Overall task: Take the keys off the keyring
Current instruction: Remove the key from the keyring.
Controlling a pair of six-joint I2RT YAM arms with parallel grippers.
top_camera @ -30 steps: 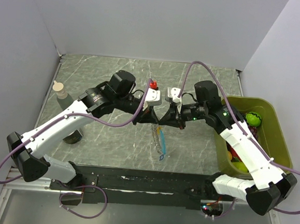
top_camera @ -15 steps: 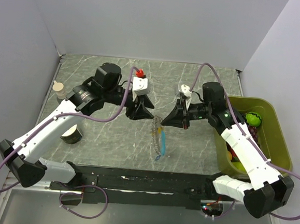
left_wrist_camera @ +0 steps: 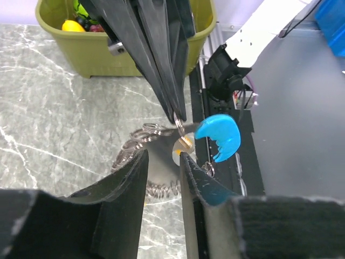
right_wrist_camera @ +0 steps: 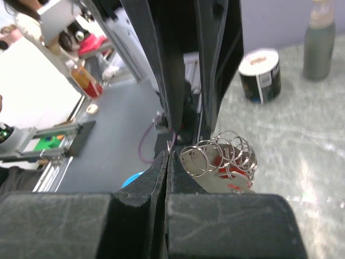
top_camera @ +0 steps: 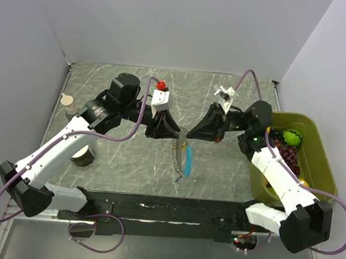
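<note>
The keyring [top_camera: 176, 154], a silvery chain of rings, hangs between my two gripper tips down toward the table. The light-blue strip [top_camera: 188, 161] dangles beside it. My left gripper [top_camera: 176, 133] is part open around a flat silvery piece of the keyring [left_wrist_camera: 161, 167], which fills the gap between its fingers. My right gripper [top_camera: 189, 132] is shut on one small ring [left_wrist_camera: 178, 125] at its tip. A blue key [left_wrist_camera: 220, 137] and an orange piece [left_wrist_camera: 186, 143] hang there. In the right wrist view the ring coil [right_wrist_camera: 226, 154] carries a red piece [right_wrist_camera: 218, 162].
A green bin [top_camera: 294, 117] of toy fruit stands at the right edge. A bottle [top_camera: 71, 109] and a dark tape roll [top_camera: 84, 155] stand at the left. A black rail [top_camera: 166, 210] runs along the near edge.
The grippers have stayed close together at centre. The left arm rose a little. The right wrist rose and tilted up. The chain still hangs between the tips.
</note>
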